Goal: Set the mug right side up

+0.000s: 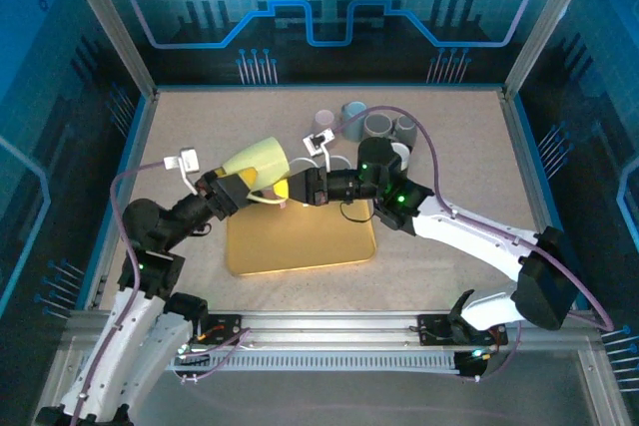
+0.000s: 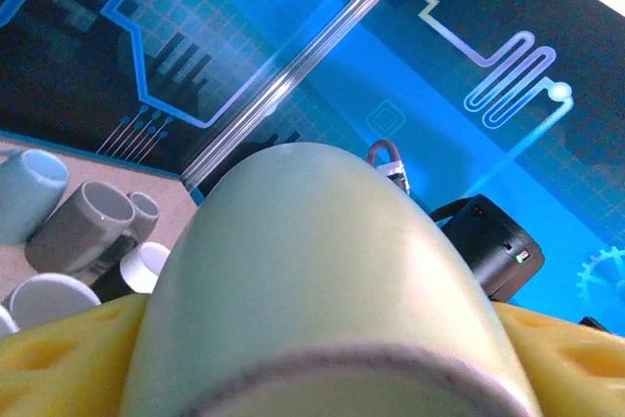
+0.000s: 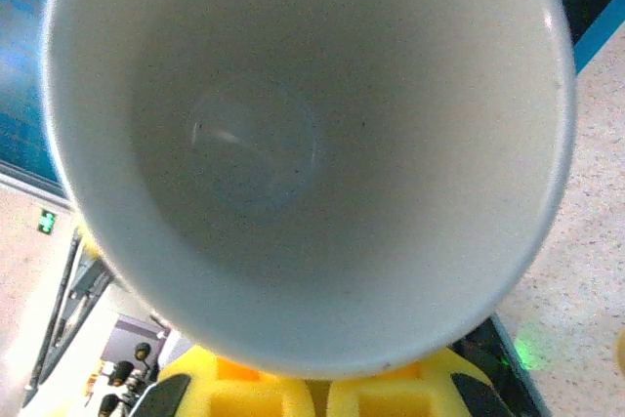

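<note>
Closest to your right wrist camera is the open mouth of the mug (image 3: 293, 144), with its pale inside facing the lens. Just under its rim, your right gripper (image 3: 327, 393) has its yellow pads pressed together; it is closed, but what it pinches is hidden. From the left wrist, you see the mug's base end nearest. Your left gripper (image 2: 312, 378) has a yellow pad (image 2: 59, 358) on each side of the body, and you cannot tell whether they press on it. From above, the mug lies tilted between both grippers over the far edge of the yellow tray (image 1: 300, 246). Grey mugs (image 1: 381, 127) are clustered farther back on the bench (image 1: 449, 167).
</note>
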Robot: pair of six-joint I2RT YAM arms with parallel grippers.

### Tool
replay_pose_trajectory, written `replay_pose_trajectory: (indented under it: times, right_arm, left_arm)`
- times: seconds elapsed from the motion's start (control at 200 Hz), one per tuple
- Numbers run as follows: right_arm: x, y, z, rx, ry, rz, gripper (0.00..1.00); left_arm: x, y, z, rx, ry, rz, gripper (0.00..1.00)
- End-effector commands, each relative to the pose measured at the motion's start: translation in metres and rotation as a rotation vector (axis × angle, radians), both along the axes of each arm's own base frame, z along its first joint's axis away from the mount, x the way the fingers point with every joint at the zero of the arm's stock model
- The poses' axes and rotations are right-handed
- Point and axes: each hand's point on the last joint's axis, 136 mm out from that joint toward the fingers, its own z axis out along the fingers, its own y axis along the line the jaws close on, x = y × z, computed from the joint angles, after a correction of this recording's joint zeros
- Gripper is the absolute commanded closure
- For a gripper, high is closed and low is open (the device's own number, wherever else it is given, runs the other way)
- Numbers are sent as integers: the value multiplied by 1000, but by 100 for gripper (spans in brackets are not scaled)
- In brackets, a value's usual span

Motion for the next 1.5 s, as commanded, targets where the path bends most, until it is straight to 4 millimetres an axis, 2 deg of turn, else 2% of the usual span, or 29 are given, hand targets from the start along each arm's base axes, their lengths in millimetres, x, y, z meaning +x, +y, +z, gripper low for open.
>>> replay_pose_trajectory:
  times: [0.0, 0.08, 0.15, 0.2, 0.24, 0.265, 0.41, 0.535, 0.65, 0.725, 0.91, 1.08, 1.221, 1.496]
  right_arm:
    - [14, -10, 15, 2, -97, -115, 100]
    - [15, -19, 7, -45, -125, -151, 100]
    - [16, -29, -9, -141, -164, -184, 100]
    - [16, -36, -21, -231, -223, -211, 100]
    - [15, -41, -30, -318, -286, -226, 100]
    - [15, -44, -38, -380, -327, -232, 100]
    - [13, -51, -73, -661, -528, -238, 100]
    - [9, -37, -100, -816, -647, -177, 100]
    - [7, -13, -127, -953, -745, -96, 100]
    - [6, 6, -139, -996, -786, -49, 100]
    - [19, 41, -168, -1051, -795, -10, 100]
    - [35, 63, -187, -1101, -817, -2, 100]
    - [44, 75, -199, -1136, -844, 13, 100]
    - [57, 88, -214, -1186, -877, 25, 100]
  left_arm:
    - [-19, -8, -6, 9, 20, -67, 1]
    - [-16, 0, -21, 47, 86, 1, 1]
    - [-9, 13, -41, 112, 185, 105, 1]
    - [-3, 31, -55, 160, 260, 225, 1]
    - [-1, 48, -77, 223, 372, 325, 1]
    - [-2, 57, -84, 255, 415, 369, 1]
    - [-12, 76, -94, 381, 441, 451, 1]
    - [-17, 91, -99, 496, 441, 506, 1]
    - [-16, 90, -99, 509, 469, 499, 1]
    - [-16, 92, -95, 528, 496, 507, 1]
    - [-11, 117, -83, 599, 486, 645, 1]
    - [-20, 135, -83, 574, 424, 747, 1]
    - [-21, 147, -88, 581, 467, 816, 1]
    - [-27, 167, -89, 561, 510, 935, 1]
